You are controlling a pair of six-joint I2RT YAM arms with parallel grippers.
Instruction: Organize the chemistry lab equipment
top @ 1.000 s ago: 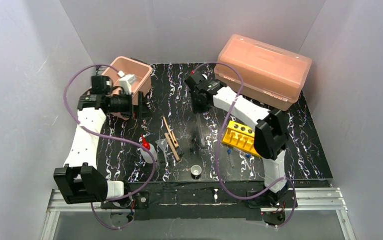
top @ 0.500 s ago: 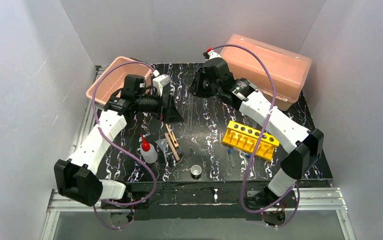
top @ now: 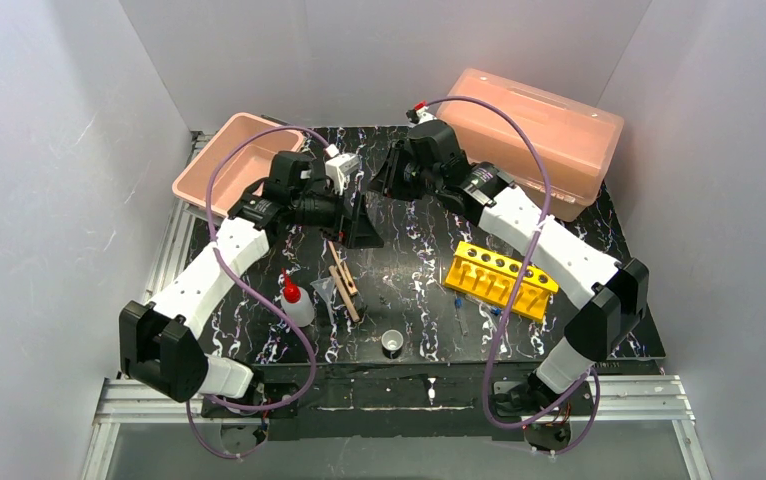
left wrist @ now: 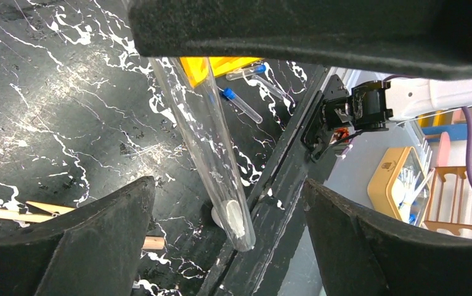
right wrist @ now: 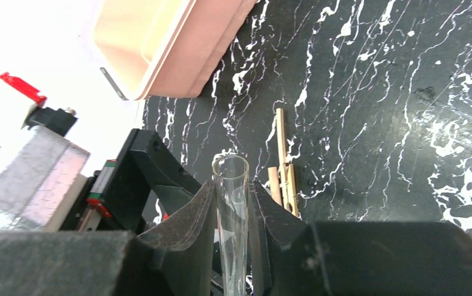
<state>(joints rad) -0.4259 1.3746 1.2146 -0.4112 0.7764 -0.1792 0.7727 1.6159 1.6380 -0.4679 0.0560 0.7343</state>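
My right gripper (right wrist: 232, 188) is shut on a long clear glass tube (right wrist: 231, 216), open end up, held above the back middle of the table. My left gripper (left wrist: 228, 188) is open, and the tube's (left wrist: 203, 123) lower part passes between its wide jaws without touching them. In the top view the two grippers meet, left (top: 359, 222) and right (top: 381, 183). On the table lie wooden clamps (top: 342, 277), a white squeeze bottle (top: 296, 303) with a red nozzle, a tiny white cup (top: 392, 343), a yellow rack (top: 499, 278) and blue-capped tubes (left wrist: 241, 105).
An open pink bin (top: 221, 170) sits at the back left. A big pink lidded box (top: 544, 130) stands at the back right, behind the right arm. The table's front edge and metal rail (top: 429, 390) run just below the cup.
The left arm has swung right from the pink bin to the table's middle, and its jaws now flank the tube. The right arm lifted the tube and stretched toward the back.
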